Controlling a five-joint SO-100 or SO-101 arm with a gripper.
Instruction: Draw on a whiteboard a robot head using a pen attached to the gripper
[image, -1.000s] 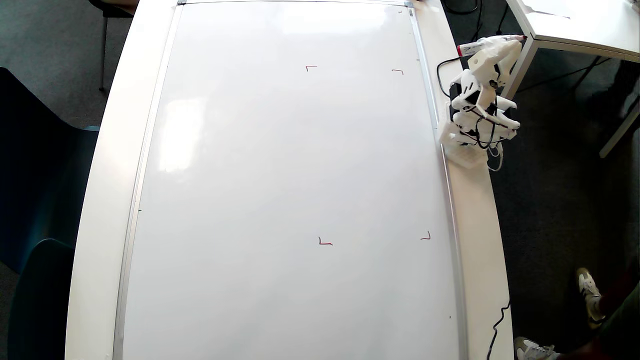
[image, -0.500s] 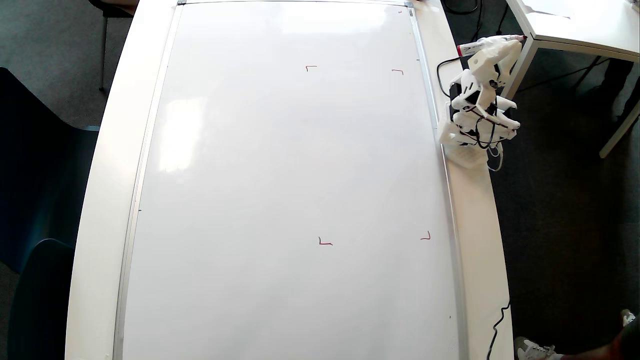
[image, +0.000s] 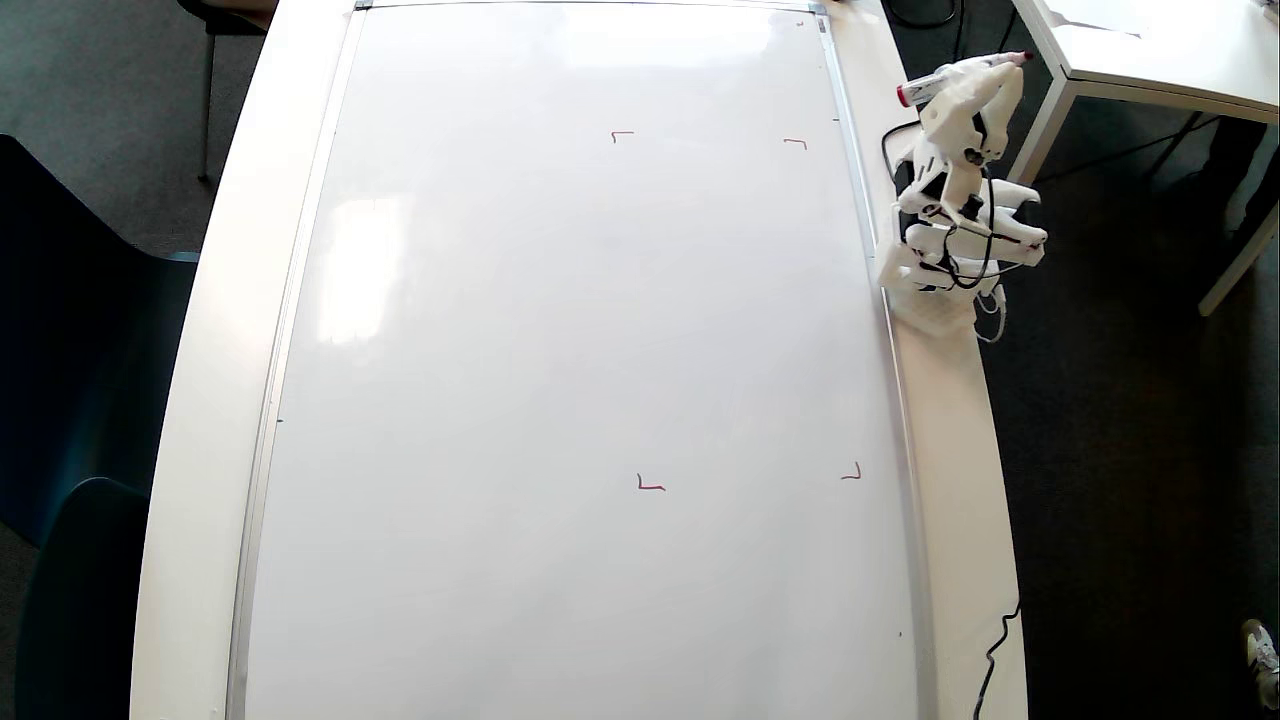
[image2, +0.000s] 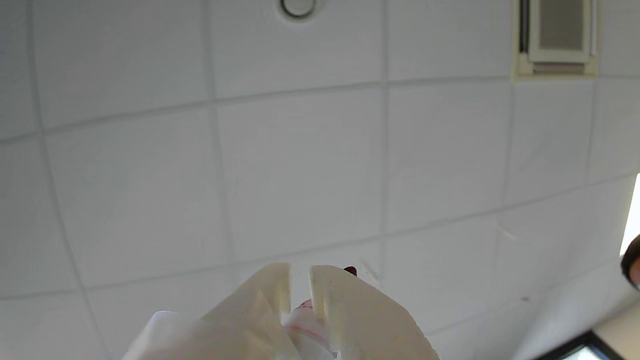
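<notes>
The whiteboard (image: 560, 330) fills most of the overhead view, bare except for small red corner marks (image: 650, 485). No robot head shows on it. My gripper (image: 975, 80) is off the board's upper right edge, above the folded arm, shut on the pen (image: 940, 88). The pen lies across it with a red cap (image: 905, 96) toward the board and a red end (image: 1023, 58) pointing away. In the wrist view my gripper (image2: 300, 280) points up at the ceiling, its two fingers close together with the pen (image2: 306, 315) between them.
The arm base (image: 930, 305) sits on the white tabletop strip (image: 960, 450) right of the board, with black cables (image: 995, 650) nearby. Another white table (image: 1150, 50) stands at top right. Dark chairs (image: 70, 400) are at left. A shoe (image: 1262, 650) is at bottom right.
The gripper with the pen has swung up and slightly left in the overhead view, and the arm has turned a little. The person's shoes at bottom right have moved off to the right.
</notes>
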